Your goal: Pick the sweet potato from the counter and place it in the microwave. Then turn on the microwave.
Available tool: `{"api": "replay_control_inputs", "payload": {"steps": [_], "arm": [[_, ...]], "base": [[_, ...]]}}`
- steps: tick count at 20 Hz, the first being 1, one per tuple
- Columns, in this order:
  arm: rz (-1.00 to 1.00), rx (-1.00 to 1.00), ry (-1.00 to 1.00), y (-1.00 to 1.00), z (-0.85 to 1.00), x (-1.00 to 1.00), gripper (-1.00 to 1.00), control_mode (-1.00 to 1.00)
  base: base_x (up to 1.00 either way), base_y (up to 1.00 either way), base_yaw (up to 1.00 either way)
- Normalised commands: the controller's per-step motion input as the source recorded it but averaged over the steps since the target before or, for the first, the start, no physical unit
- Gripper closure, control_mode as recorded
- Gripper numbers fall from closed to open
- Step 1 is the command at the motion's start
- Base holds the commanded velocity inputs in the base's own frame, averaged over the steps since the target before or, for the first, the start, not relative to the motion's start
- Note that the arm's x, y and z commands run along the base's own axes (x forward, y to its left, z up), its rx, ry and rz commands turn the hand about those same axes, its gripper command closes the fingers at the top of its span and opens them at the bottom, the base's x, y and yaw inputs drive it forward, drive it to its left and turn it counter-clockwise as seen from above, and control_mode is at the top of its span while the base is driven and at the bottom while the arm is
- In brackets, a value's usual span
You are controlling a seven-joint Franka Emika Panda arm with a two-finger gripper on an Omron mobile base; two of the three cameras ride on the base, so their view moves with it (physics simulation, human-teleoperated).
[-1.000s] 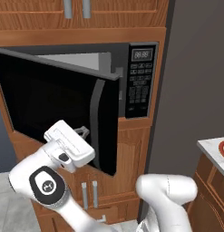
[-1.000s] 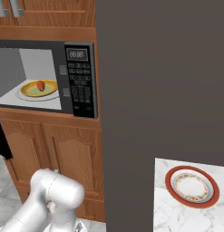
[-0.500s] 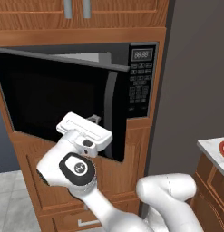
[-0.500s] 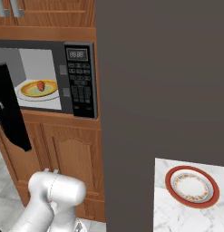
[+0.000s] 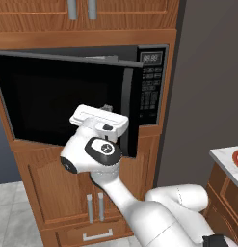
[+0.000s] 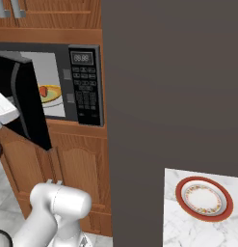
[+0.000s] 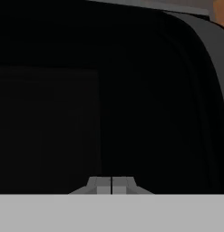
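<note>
The sweet potato (image 6: 43, 91) is a small reddish-orange lump on a yellow plate (image 6: 54, 93) inside the microwave (image 6: 67, 82); the half-shut door (image 6: 25, 99) hides part of it, so its long axis probably runs front to back, though that is hard to judge. The hand (image 7: 112, 185) is clenched on nothing, its fingertips pressed together right at the dark glass. Brown wooden cabinets (image 5: 53, 193) surround the microwave. A red-rimmed plate (image 6: 204, 198) sits on the speckled stone desk (image 6: 183, 226).

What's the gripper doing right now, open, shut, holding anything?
Gripper: shut, fingers together with nothing between them, pointed at the dark microwave door.
</note>
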Motion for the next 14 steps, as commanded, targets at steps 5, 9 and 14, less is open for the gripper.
{"api": "replay_control_inputs", "payload": {"steps": [5,9,14], "arm": [[0.04,0.00,0.12,-0.04,0.26,0.42,1.00,-1.00],[0.04,0.00,0.12,-0.03,0.12,0.38,1.00,-1.00],[0.06,0.00,0.09,-0.09,0.03,0.43,1.00,-1.00]], "base": [[0.00,0.00,0.00],[0.00,0.00,0.00],[0.00,0.00,0.00]]}}
